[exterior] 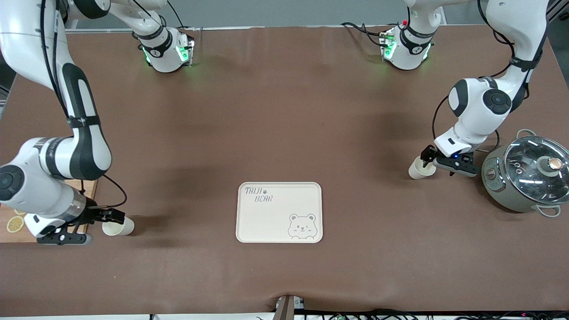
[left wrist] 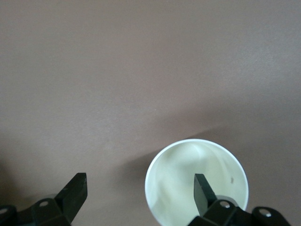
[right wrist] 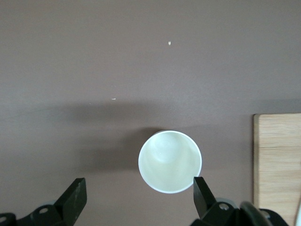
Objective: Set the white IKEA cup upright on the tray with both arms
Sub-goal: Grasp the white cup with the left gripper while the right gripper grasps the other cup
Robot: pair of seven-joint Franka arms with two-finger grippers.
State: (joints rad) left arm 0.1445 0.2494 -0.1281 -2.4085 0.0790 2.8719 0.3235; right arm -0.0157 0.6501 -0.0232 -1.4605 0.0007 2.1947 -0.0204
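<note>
A white cup stands upright toward the right arm's end of the table, its mouth facing up. In the right wrist view the cup is just ahead of the open right gripper, one fingertip beside its rim. A second white cup stands upright toward the left arm's end. My left gripper is open, with one finger inside the cup's mouth and the other outside. The cream bear tray lies between the two cups, bare.
A wooden cutting board with lemon slices lies under the right wrist, beside the first cup; it also shows in the right wrist view. A grey pot with a glass lid stands beside the left gripper.
</note>
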